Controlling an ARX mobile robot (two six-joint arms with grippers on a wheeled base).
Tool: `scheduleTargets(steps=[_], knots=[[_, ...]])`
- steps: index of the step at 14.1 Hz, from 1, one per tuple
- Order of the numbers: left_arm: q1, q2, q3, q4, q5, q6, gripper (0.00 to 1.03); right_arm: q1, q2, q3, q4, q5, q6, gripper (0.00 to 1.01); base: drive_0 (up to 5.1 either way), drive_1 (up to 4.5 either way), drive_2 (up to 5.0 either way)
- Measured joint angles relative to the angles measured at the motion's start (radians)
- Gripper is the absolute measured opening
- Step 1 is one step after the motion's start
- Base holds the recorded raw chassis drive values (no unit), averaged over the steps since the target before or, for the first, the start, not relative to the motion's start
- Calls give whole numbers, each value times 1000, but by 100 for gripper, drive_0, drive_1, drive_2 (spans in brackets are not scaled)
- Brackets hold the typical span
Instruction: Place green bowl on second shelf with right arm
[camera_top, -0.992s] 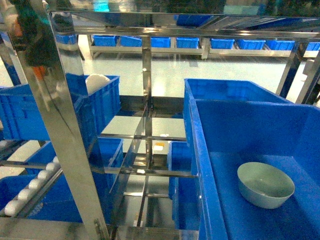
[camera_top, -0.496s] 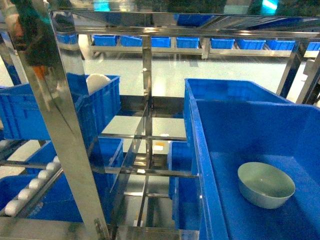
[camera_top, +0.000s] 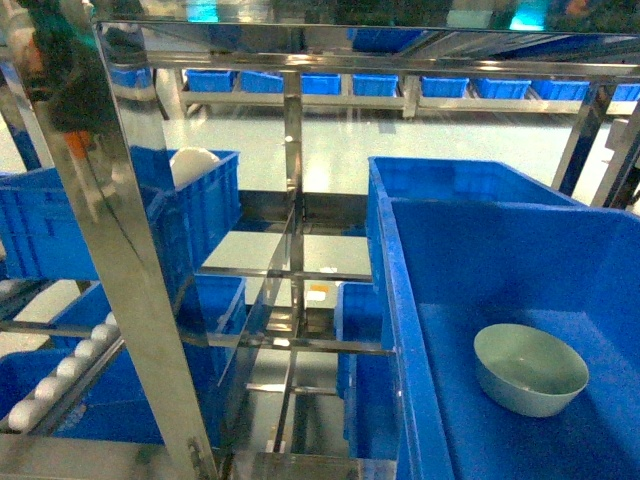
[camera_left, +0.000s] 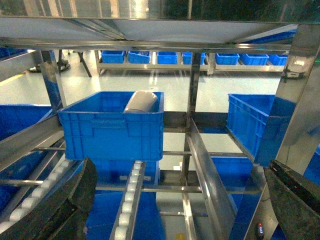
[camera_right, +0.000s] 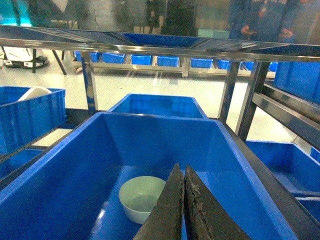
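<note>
Glossy and round, the green bowl (camera_right: 142, 198) sits deep in the near right blue bin (camera_right: 75, 165), so the right gripper (camera_right: 183, 172), fingers pressed together, may skid off its rim.

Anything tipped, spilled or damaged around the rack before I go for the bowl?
Nothing stands out. The green bowl sits upright and empty on the floor of the blue bin. The right gripper hangs shut above it, touching nothing.
</note>
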Motion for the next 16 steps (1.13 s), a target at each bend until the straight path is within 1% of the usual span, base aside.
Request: scheduleTargets(steps=[4, 5, 6, 9, 10, 11, 12, 13, 16], knots=[[0, 0, 0, 0, 1, 0, 98, 0, 0, 0, -5, -1, 0, 2, 0, 0, 0], [0, 0, 0, 0, 1, 0, 98, 0, 0, 0, -5, -1, 0, 7, 0, 0, 0], [0, 0, 0, 0, 1, 0, 98, 0, 0, 0, -5, -1, 0, 19, 0, 0, 0], [0, 0, 0, 0, 1, 0, 98, 0, 0, 0, -5, -1, 0, 63, 0, 0, 0], [0, 0, 0, 0, 1, 0, 98, 0, 0, 0, -5, -1, 0, 76, 0, 0, 0], [0, 0, 0, 0, 1, 0, 98, 0, 0, 0, -5, -1, 0, 94, 0, 0, 0], [0, 0, 0, 0, 1, 0, 98, 0, 0, 0, -5, -1, 0, 100, 0, 0, 0], [0, 0, 0, 0, 1, 0, 98, 0, 0, 0, -5, -1, 0, 98, 0, 0, 0], [0, 0, 0, 0, 1, 0, 98, 0, 0, 0, -5, -1, 0, 98, 0, 0, 0]])
